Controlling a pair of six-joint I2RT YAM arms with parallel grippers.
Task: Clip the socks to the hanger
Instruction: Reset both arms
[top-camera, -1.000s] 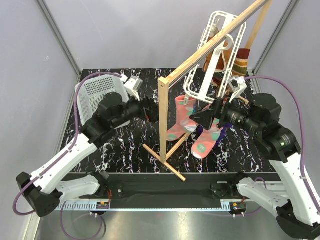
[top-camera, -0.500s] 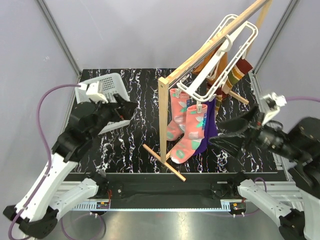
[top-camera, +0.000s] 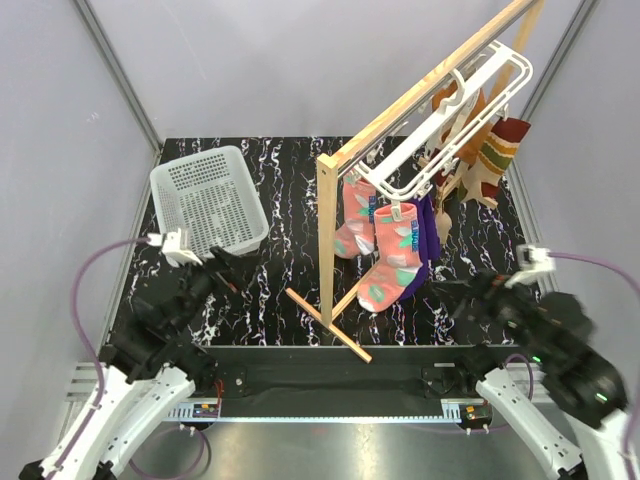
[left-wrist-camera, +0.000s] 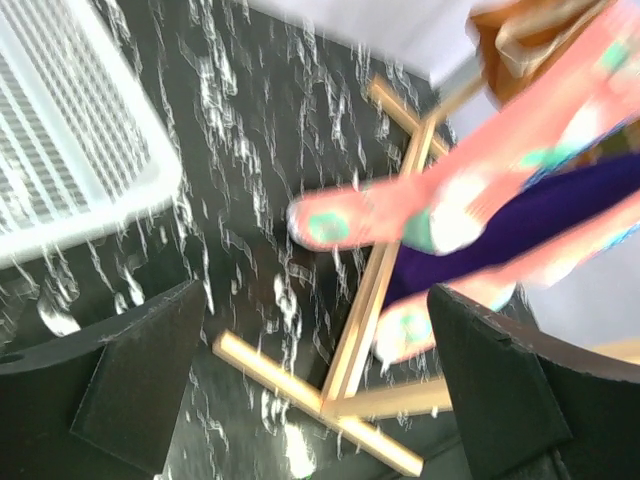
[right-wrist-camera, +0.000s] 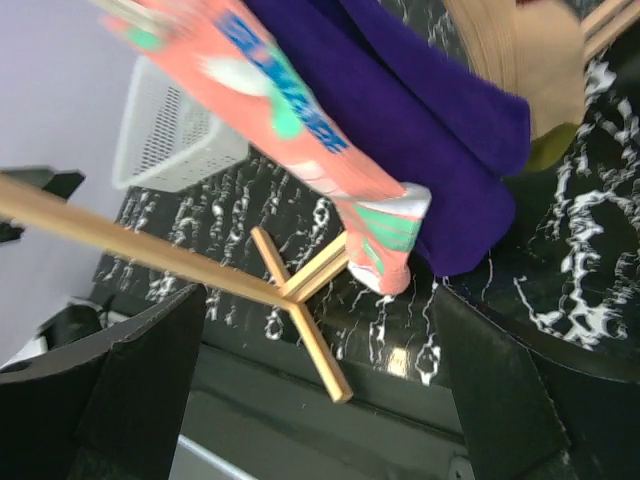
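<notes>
The white hanger (top-camera: 440, 130) hangs by its hook from the wooden rail. Two pink socks (top-camera: 392, 255) with teal patches are clipped at its near end, and two striped tan socks (top-camera: 495, 150) hang at its far end. In the left wrist view a pink sock (left-wrist-camera: 400, 210) stretches across the upper right. The right wrist view shows a pink sock (right-wrist-camera: 300, 140) slanting down from the top. My left gripper (top-camera: 228, 268) is open and empty at the near left, well apart from the hanger. My right gripper (top-camera: 472, 295) is open and empty at the near right.
The wooden rail stand (top-camera: 328, 230) crosses the table, its cross foot (left-wrist-camera: 340, 400) near the front edge. A purple cloth (top-camera: 428, 235) hangs behind the pink socks. A white mesh basket (top-camera: 205, 200) sits at the back left.
Both arms have drawn back from the rail toward the near edge and lowered. The hanger has swung, its far end now farther right, with the socks hanging from it.
</notes>
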